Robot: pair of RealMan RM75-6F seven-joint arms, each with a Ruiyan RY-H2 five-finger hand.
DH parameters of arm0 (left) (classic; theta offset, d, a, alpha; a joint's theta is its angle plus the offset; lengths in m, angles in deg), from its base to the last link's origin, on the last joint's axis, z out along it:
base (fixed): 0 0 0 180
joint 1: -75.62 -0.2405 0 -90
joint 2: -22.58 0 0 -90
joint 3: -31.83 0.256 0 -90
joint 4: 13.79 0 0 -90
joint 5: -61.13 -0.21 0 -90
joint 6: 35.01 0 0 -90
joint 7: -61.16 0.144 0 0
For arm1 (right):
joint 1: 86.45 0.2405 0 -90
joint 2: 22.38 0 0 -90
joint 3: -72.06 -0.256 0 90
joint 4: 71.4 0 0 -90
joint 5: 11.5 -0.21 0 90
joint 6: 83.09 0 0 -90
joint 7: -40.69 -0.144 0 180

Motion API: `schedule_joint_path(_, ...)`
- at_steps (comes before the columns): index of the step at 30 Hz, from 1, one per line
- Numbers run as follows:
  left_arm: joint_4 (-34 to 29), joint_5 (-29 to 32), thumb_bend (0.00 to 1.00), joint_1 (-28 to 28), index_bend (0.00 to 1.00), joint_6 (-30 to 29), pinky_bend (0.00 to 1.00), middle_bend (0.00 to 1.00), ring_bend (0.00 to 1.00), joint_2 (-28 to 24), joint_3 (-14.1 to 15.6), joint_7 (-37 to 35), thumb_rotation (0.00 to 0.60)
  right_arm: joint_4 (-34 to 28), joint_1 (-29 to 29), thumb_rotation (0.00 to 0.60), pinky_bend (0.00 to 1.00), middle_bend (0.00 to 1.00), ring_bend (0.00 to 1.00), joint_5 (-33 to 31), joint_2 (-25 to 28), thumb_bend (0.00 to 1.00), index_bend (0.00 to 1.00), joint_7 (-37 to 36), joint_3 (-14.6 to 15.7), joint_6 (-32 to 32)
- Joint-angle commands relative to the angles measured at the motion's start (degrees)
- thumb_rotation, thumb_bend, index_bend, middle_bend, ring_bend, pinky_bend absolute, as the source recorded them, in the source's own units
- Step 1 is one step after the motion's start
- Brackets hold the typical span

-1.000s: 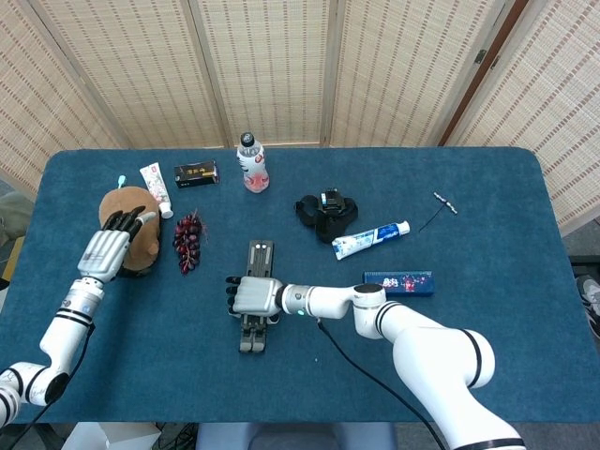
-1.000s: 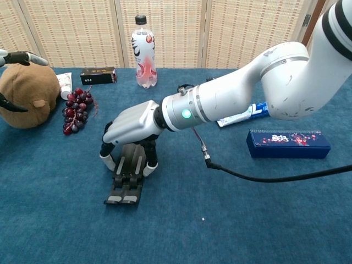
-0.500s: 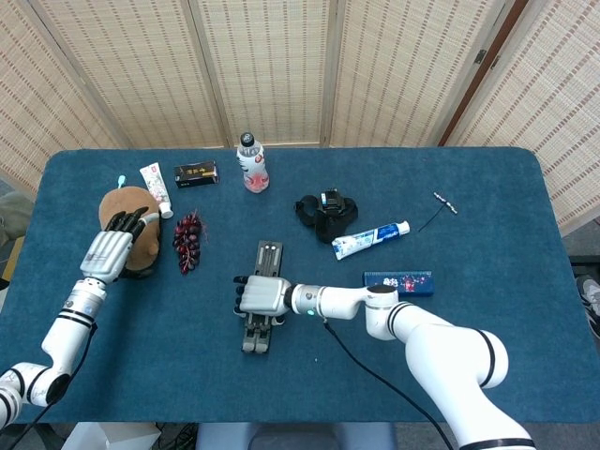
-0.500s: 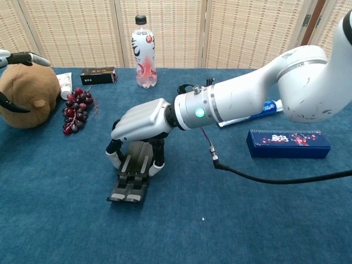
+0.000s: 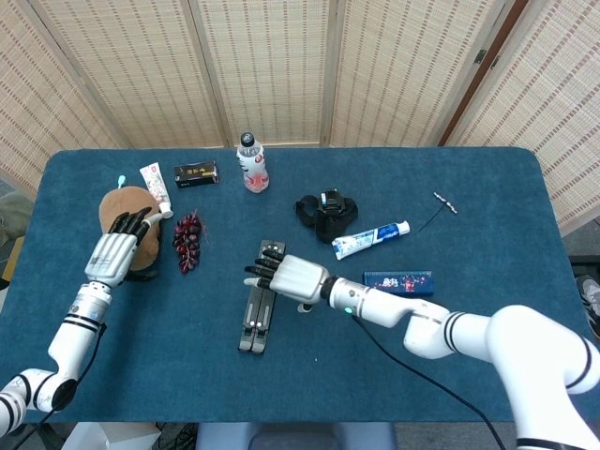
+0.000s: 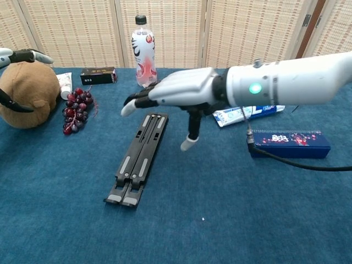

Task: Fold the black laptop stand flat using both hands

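The black laptop stand (image 5: 258, 300) (image 6: 138, 157) lies flat and folded into a narrow bar on the blue table, running near to far. My right hand (image 5: 291, 277) (image 6: 176, 96) hovers above its far end with fingers spread, holding nothing and clear of the stand. My left hand (image 5: 119, 248) is at the far left over the brown plush toy (image 5: 129, 225) (image 6: 26, 94), fingers extended; only its fingertips (image 6: 22, 55) show in the chest view.
Purple grapes (image 5: 187, 242), a drink bottle (image 5: 251, 164), a small black box (image 5: 196, 172), a white tube (image 5: 155, 187), a black strap bundle (image 5: 325, 214), a toothpaste tube (image 5: 370, 240) and a blue box (image 5: 398, 282) lie around. A black cable (image 6: 286, 162) trails from my right arm.
My right hand has lifted off the stand and moved up and to the right, fingers opening. The stand now lies uncovered, flat and straight. The left hand shifted slightly.
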Motion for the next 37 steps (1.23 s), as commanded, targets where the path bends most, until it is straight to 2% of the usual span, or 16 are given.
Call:
schedule_joint_path(1, -2.47, 0.79, 0.03, -1.13, 0.0, -1.49, 0.01, 0.0, 0.0, -0.72, 0.14, 2.72, 0.6, -10.56, -9.76, 0.6, 0.0, 0.05, 0.08, -8.42, 8.11, 0.1, 0.1, 13.32, -1.63, 8.01)
schedule_joint_path(7, -4.4, 1.39, 0.05, -3.7, 0.0, -5.64, 0.01, 0.0, 0.0, -1.07, 0.34, 5.58, 0.6, -20.24, -19.82, 0.6, 0.0, 0.05, 0.08, -15.7, 14.61, 0.1, 0.1, 22.86, -1.07, 17.23)
schedule_joint_path(12, -6.54, 1.96, 0.05, -7.04, 0.0, -10.96, 0.01, 0.0, 0.0, -2.27, 0.35, 8.11, 0.6, -24.56, -27.81, 0.6, 0.0, 0.05, 0.08, -19.2, 19.13, 0.1, 0.1, 23.88, 0.02, 23.71)
schedule_joint_path(25, -15.5, 0.61, 0.05, -17.87, 0.0, -23.06, 0.01, 0.0, 0.0, -8.23, 3.97, 11.83, 0.6, -26.31, -44.4, 0.6, 0.0, 0.05, 0.08, -16.97, 22.45, 0.1, 0.1, 24.05, 2.47, 37.87)
schedule_joint_path(31, -20.0, -1.46, 0.05, -22.26, 0.0, -27.1, 0.01, 0.0, 0.0, -10.56, 6.53, 13.29, 0.6, -26.84, -49.9, 0.6, 0.0, 0.05, 0.08, -15.68, 22.8, 0.1, 0.1, 22.86, 2.64, 41.16)
schedule_joint_path(37, -22.86, -3.41, 0.05, -24.72, 0.0, -29.2, 0.01, 0.0, 0.0, -11.49, 7.85, 14.69, 0.6, -26.0, -53.54, 0.6, 0.0, 0.05, 0.08, -14.25, 21.87, 0.1, 0.1, 21.39, 2.16, 42.13)
